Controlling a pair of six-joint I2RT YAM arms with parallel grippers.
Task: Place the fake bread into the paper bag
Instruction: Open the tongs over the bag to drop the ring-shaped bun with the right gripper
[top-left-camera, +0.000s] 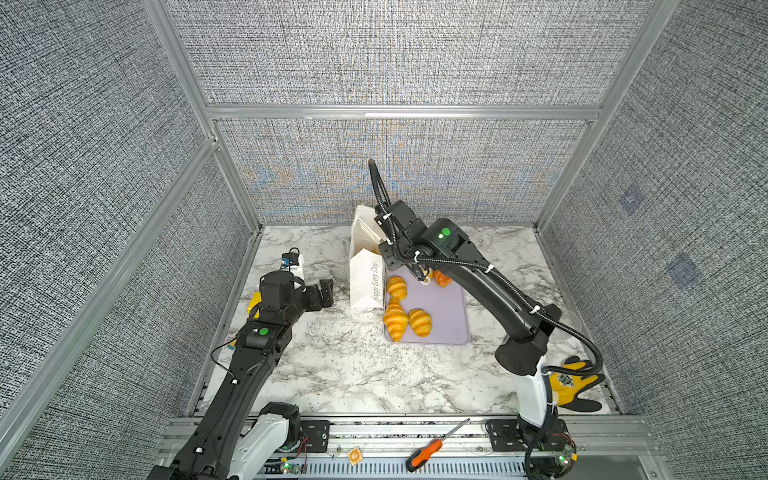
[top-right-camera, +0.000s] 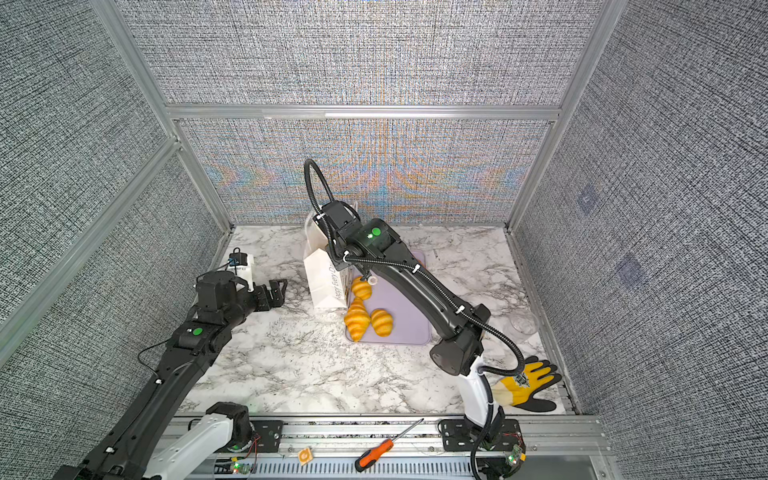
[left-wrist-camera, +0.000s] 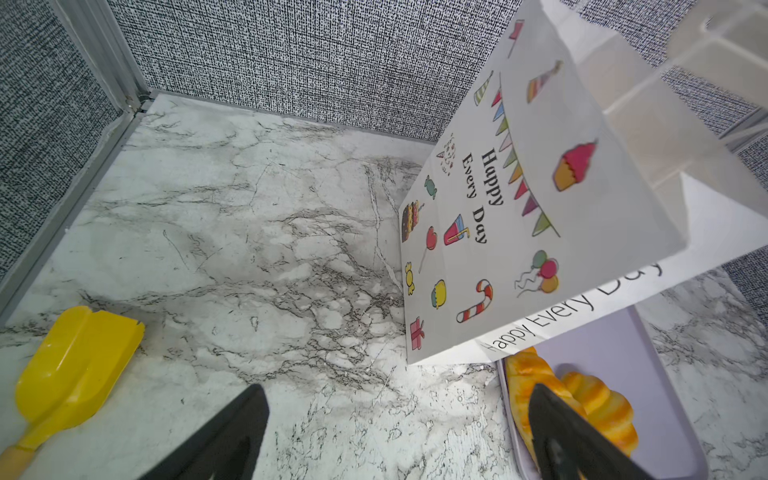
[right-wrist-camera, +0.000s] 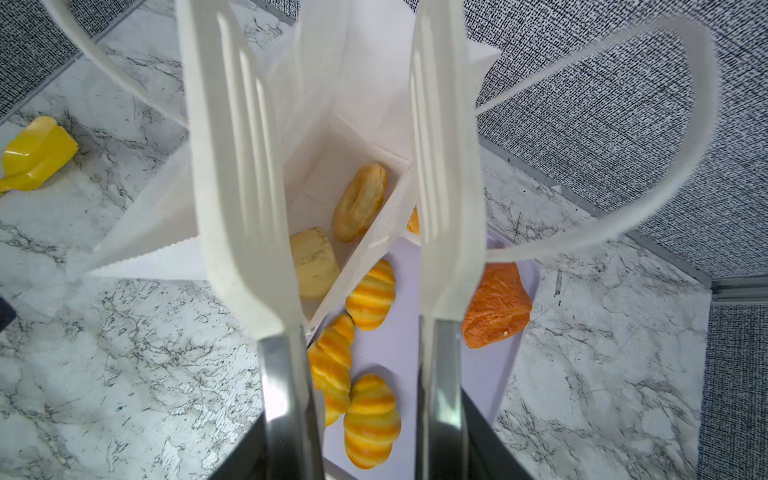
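In both top views the tall white paper bag (top-left-camera: 365, 286) (top-right-camera: 322, 286) stands upright on the marble-veined worktop (top-left-camera: 332, 374), its base touching a flat lilac tray (top-left-camera: 451, 320) with rounded corners. Three glossy, ridged golden croissants (top-left-camera: 395, 318) lie on the tray. The left tool (top-left-camera: 326, 293) hangs left of the bag, spread wide and empty.

In the left wrist view its black fingers (left-wrist-camera: 232, 436) stand far apart with nothing between them. They face the bag's smooth broad face, printed with small colourful pictures. A yellow plastic scoop (left-wrist-camera: 79, 365) lies apart.

In the right wrist view the right tool (right-wrist-camera: 332, 83) hangs over the bag's open mouth. Its white ribbed fingers (right-wrist-camera: 232, 166) are parted and grip nothing. Some fake bread lies on the bag's floor: an oval bun (right-wrist-camera: 359, 201) and a pale rectangular puff (right-wrist-camera: 313, 262). A darker orange-brown croissant (right-wrist-camera: 496, 305) rests on the tray.
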